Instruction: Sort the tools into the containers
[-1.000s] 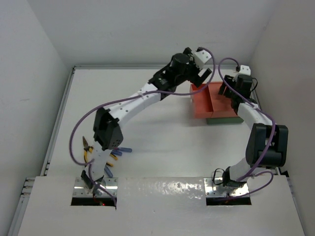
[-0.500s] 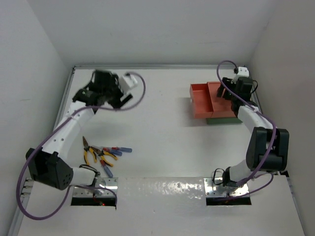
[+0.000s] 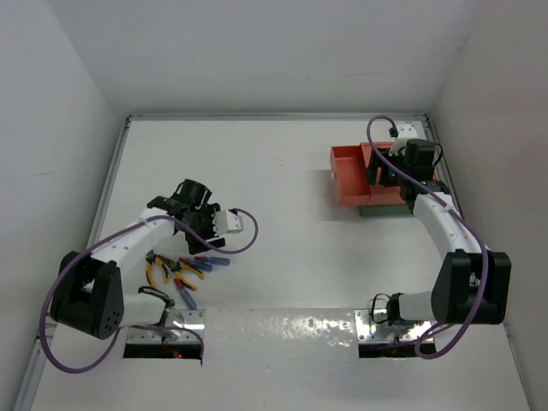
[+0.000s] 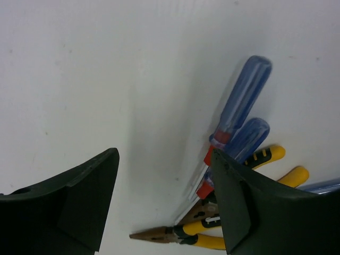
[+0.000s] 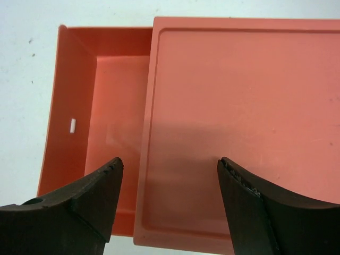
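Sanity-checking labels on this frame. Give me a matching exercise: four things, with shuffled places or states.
1. left end effector
2. right end effector
3. pliers
4. green tray

A. under the orange-red tray
B. open, above the orange-red tray
C. yellow handles, lying among the screwdrivers
D. open, close to the screwdrivers

Pairs: 1-D, 2-B, 3-C, 4-A

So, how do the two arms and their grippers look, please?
Both arms, the left arm and the right arm, have white link shells and bulky black joint housings. A purple cable loops loosely along each one. The left gripper and right gripper each carry two dark, wedge-shaped fingers. No markings can be read.
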### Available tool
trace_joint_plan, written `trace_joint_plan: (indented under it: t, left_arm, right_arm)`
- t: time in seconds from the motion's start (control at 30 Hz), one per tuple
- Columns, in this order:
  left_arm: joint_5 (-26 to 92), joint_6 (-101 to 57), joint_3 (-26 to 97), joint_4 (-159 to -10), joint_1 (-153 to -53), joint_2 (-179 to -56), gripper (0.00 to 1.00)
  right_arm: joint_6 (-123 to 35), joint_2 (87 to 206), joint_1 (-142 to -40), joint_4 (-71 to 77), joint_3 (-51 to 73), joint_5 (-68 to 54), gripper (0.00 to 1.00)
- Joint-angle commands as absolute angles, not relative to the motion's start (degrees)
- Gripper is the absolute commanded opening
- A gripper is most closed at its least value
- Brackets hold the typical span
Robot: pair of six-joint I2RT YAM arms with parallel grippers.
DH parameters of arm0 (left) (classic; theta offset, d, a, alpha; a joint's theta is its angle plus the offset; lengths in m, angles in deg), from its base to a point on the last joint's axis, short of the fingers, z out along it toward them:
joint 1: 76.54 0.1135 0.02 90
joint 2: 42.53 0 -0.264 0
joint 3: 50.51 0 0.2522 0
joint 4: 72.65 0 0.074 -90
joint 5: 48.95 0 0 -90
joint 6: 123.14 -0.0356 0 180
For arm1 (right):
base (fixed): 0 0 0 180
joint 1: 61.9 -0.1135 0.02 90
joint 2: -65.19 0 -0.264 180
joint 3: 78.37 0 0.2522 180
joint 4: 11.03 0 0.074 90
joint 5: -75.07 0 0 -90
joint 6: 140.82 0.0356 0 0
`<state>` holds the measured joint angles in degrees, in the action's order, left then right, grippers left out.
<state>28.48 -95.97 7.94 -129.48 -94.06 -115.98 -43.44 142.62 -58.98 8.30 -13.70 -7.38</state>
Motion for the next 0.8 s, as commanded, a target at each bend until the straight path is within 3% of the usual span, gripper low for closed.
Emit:
trace_joint_plan:
  t: [0.0,0.57,0.77]
  left_arm:
    - [19.10,-101.78,6.67,-127.90,-94.03,-114.42,0.68]
    - [20.65,-101.79,3.16,-122.38,-102.82,-122.50,0.72]
    - [24.35,-99.32,3.33,-118.23,-102.91,-127.95,0.60]
  right_arm:
    - [-45.19,142.44,-59.00,10.47,-13.11,-6.14,0.72]
    - [-45.19,147.63,-58.91,11.70,-12.49,-6.75,0.74]
    - [-45.02,147.11,-58.91,11.44,-12.76,-5.88,0.74]
